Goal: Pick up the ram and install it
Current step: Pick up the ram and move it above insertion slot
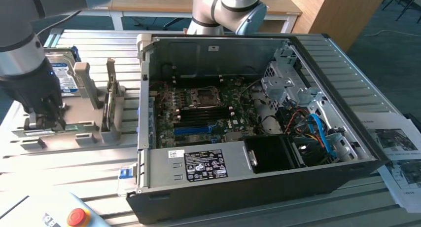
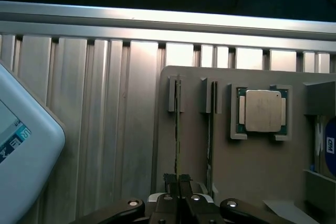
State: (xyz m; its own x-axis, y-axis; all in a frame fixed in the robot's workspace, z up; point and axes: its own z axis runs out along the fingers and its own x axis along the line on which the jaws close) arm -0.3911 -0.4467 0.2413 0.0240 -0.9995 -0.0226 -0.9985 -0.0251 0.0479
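The ram [image 2: 177, 129] is held on edge above a narrow slot of the grey fixture [image 2: 247, 171], seen end-on from the wrist camera as a thin dark line. Held upright this way, its upper edge is pinched from above. The gripper [image 2: 177, 179] sits right on that edge, its two dark fingers drawn in almost together with the stick between them; I judge it clamped on the ram, which is already lifted out of its slot. A second stick [image 2: 211, 129] stands parallel just beside it, in its own slot and untouched, and beyond that the square silver processor [image 2: 261, 110] lies flat in a corner-blocked nest.

In the exterior view the fixture lies at nine o'clock of the open computer case [image 1: 342, 187], and the arm reaches straight down onto it. A hard drive [image 1: 64, 75] stands in the fixture at about one o'clock of the gripper. The case lies on its side with the panel off, so the motherboard [image 1: 197, 108] faces up, at three o'clock of the gripper and well apart from it. Everything rests on a slatted aluminium table [image 1: 79, 168]; a red stop button [image 1: 78, 217] sits at six o'clock of the gripper
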